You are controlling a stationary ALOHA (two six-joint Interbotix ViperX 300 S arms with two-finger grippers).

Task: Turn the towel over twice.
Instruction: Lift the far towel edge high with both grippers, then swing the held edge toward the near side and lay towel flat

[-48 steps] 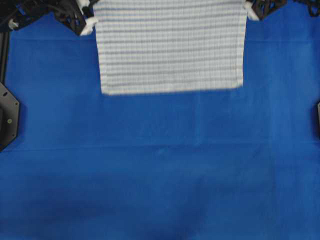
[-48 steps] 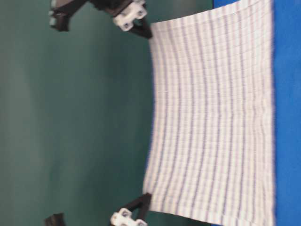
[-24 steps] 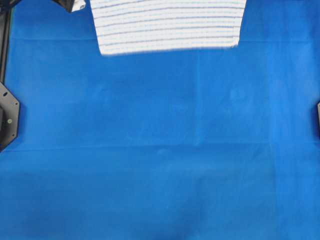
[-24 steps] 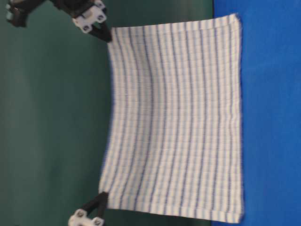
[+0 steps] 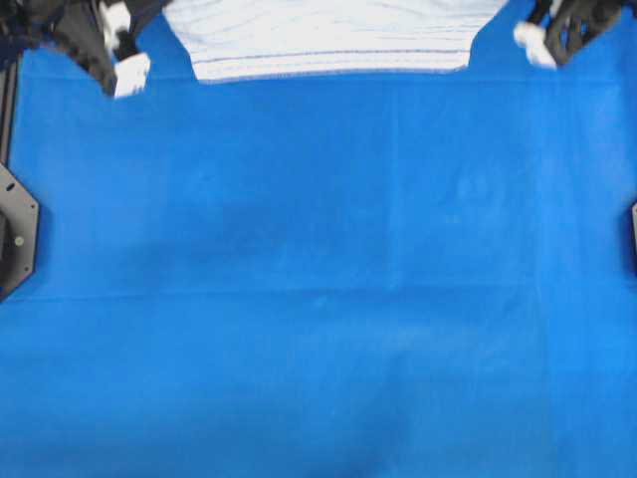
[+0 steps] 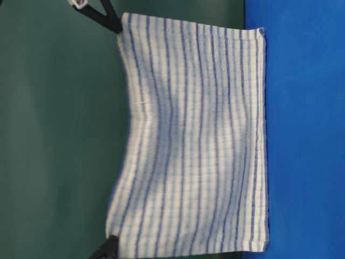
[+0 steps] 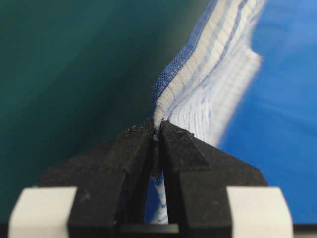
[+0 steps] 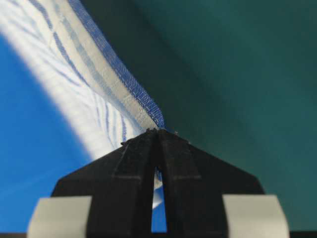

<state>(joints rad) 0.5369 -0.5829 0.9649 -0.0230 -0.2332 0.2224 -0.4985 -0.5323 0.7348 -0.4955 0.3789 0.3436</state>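
Note:
The towel (image 6: 194,140), white with thin blue stripes, hangs stretched between my two grippers over the far side of the table. In the overhead view it is a short band (image 5: 328,40) at the far edge. My left gripper (image 7: 157,130) is shut on one upper corner, with the hem (image 7: 208,74) running away from the tips. My right gripper (image 8: 159,131) is shut on the other upper corner (image 8: 84,74). The left arm (image 5: 100,40) and right arm (image 5: 562,25) flank the towel. Its lower hem (image 6: 264,140) sits over the blue cloth; whether it touches I cannot tell.
A plain blue cloth (image 5: 318,279) covers the whole table. Black mounts stand at the left edge (image 5: 15,234) and the right edge (image 5: 633,239). A dark green backdrop (image 6: 54,135) stands behind the towel.
The towel has been drawn toward the far edge and lifted, leaving a thinner band in the overhead view. Both arms have come back into that view beside its corners.

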